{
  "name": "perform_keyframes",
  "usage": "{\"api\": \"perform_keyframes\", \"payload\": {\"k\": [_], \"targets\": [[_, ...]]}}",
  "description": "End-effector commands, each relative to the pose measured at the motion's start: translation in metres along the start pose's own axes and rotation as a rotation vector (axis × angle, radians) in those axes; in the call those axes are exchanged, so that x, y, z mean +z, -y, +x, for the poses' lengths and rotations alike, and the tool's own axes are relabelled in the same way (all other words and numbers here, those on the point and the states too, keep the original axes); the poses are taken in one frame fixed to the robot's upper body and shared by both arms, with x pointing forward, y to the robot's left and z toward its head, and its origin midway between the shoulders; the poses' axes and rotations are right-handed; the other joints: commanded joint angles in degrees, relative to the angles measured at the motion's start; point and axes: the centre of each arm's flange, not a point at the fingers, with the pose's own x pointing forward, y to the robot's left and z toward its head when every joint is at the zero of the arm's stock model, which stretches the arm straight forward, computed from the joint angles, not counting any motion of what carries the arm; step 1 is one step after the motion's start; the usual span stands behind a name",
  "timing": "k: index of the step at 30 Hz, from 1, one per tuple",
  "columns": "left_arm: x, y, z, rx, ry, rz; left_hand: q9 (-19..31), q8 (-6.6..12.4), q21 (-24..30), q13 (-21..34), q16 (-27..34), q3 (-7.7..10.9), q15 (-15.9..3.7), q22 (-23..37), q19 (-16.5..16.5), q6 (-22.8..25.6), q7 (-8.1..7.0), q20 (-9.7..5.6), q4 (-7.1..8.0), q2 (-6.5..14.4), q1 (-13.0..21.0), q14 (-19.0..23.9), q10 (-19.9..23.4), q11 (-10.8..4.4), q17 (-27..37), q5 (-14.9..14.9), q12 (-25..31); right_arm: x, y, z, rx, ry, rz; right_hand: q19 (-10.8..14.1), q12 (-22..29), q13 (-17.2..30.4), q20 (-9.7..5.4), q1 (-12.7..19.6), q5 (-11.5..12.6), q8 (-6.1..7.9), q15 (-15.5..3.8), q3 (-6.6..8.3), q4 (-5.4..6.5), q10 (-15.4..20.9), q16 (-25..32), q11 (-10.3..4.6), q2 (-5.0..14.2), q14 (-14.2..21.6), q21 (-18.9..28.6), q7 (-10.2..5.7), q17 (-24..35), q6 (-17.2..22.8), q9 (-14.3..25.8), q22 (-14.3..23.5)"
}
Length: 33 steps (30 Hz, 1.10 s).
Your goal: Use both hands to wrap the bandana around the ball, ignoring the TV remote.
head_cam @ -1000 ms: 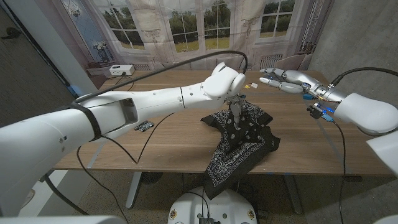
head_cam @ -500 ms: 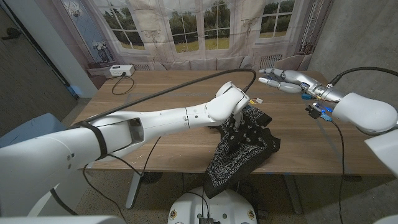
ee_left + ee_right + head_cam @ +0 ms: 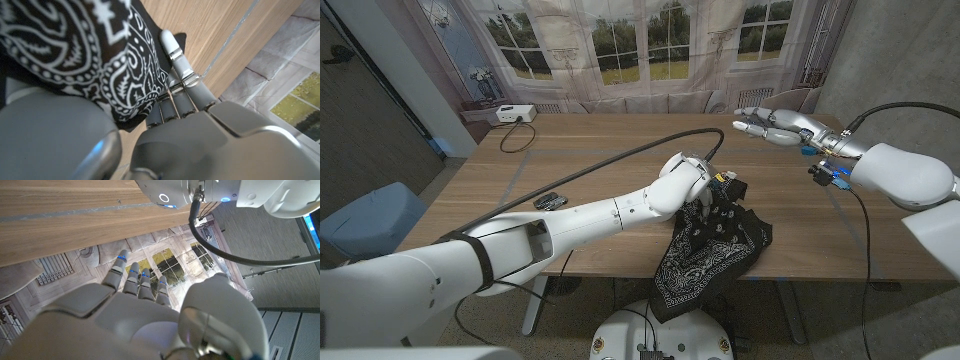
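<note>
Clearly the left hand [image 3: 705, 195] is the nearer one: it is down on the bandana [image 3: 705, 245], fingers [image 3: 176, 52] pressed into the cloth, though whether they pinch it I cannot tell. From that hand the bandana runs toward the robot and hangs over the table [image 3: 580, 160] edge. The right hand [image 3: 770, 127] hovers well apart beyond the bandana, fingers spread, holding nothing. Its wrist view adds only that emptiness; the left wrist view shows fingertips at the cloth's edge.

One bandana [image 3: 712, 245], one remote [image 3: 549, 201], perhaps; two hands.
</note>
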Motion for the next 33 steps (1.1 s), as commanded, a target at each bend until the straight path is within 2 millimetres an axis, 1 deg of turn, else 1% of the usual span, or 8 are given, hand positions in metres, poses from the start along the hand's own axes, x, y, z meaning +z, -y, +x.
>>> {"api": "perform_keyframes", "payload": {"k": [1,4,8,15,18,23,29,33], "targets": [[-0.002,0.013,0.006,0.127,-0.061,-0.005,3.0,1.61,2.9,2.1,3.6,4.4,-5.9,0.6,2.0,2.3,1.31,-3.12,1.04,26.9,31.2,5.7,2.4,-0.1,4.6,0.6,2.3,0.007,0.002,0.009,0.013,0.006,-0.019,0.6,0.0,0.0,0.13,0.0,-0.2,0.03,0.34,-0.19,0.15,0.4,0.4,-0.22,0.42,0.4,0.0,-0.03,0.0,1.0,0.1,0.1],[-0.007,0.014,0.003,0.179,-0.071,-0.047,5.2,2.42,5.6,3.6,5.4,4.74,-6.99,1.1,3.3,2.8,1.76,-4.17,0.64,26.9,34.6,9.7,3.3,0.46,7.5,0.9,3.5,0.009,0.003,0.011,0.018,0.011,-0.023,0.6,0.0,0.0,-0.01,0.1,-0.2,0.05,0.2,-0.13,0.09,0.4,0.4,-0.25,0.58,0.4,-0.1,0.02,-0.1,1.1,0.1,0.1],[-0.016,0.013,-0.001,0.254,-0.09,-0.1,6.6,3.02,7.4,4.5,5.9,5.13,-6.84,1.2,4.1,3.2,1.87,-4.27,1.13,27.5,35.8,11.9,5.6,1.2,8.9,1.1,4.7,0.011,0.004,0.014,0.021,0.012,-0.03,0.6,0.0,0.0,-0.13,0.2,-0.2,0.04,0.17,-0.1,0.03,0.6,0.4,-0.4,0.67,0.4,-0.2,0.01,-0.2,1.2,0.1,0.1],[-0.044,0.005,-0.015,0.465,-0.179,-0.248,5.9,3.35,9.0,4.4,5.7,5.39,-6.11,1.1,4.7,5.9,3.06,-4.46,0.95,26.9,37.0,13.4,6.7,2.06,9.9,1.1,4.8,0.014,0.006,0.019,0.023,0.012,-0.039,0.6,0.0,-0.1,-0.6,0.4,-0.3,0.03,0.17,-0.05,-0.06,0.8,0.3,-0.35,0.84,0.3,-0.3,0.11,-0.4,1.3,0.1,0.1],[-0.054,-0.001,-0.023,0.549,-0.24,-0.266,5.5,3.33,9.5,4.7,5.5,5.5,-6.08,1.1,4.7,6.6,2.8,-4.52,1.04,26.8,37.3,13.6,6.8,2.44,10.3,1.1,4.8,0.016,0.007,0.021,0.024,0.012,-0.045,0.6,0.0,-0.1,-0.7,0.5,-0.4,0.07,0.16,-0.05,-0.09,0.8,0.3,-0.35,0.89,0.4,-0.3,0.17,-0.4,1.4,0.1,0.1],[-0.067,-0.008,-0.033,0.657,-0.308,-0.271,4.9,3.13,10.0,4.9,5.4,5.56,-6.17,1.1,4.6,6.9,2.43,-4.54,1.21,26.6,37.5,13.8,6.8,2.05,10.8,1.1,4.8,0.019,0.007,0.022,0.019,0.018,-0.054,0.6,0.0,-0.1,-0.87,0.6,-0.4,0.06,0.11,-0.07,-0.12,0.9,0.2,-0.31,0.92,0.3,-0.4,0.21,-0.5,1.5,0.1,0.1],[-0.079,-0.014,-0.039,0.691,-0.326,-0.303,4.3,2.92,11.0,4.9,5.5,5.64,-5.93,1.1,4.9,7.4,2.4,-4.67,1.27,26.5,37.8,15.1,7.2,2.37,11.6,1.2,4.7,0.022,0.007,0.022,0.013,0.021,-0.061,0.7,-0.1,-0.2,-0.99,0.7,-0.5,0.02,-0.02,-0.09,-0.2,1.0,0.2,-0.43,0.95,0.4,-0.4,0.18,-0.7,1.5,0.1,0.1],[-0.081,-0.014,-0.037,0.627,-0.289,-0.284,3.8,2.79,11.7,5.1,5.3,5.79,-5.96,1.1,5.0,7.8,2.73,-4.73,1.15,26.2,38.3,15.2,7.3,2.74,12.1,1.3,4.7,0.025,0.006,0.022,0.01,0.019,-0.065,0.9,-0.1,-0.2,-1.25,0.8,-0.6,-0.01,-0.09,-0.1,-0.24,1.0,0.2,-0.39,1.01,0.5,-0.4,0.24,-0.8,1.5,0.1,0.1]]}}
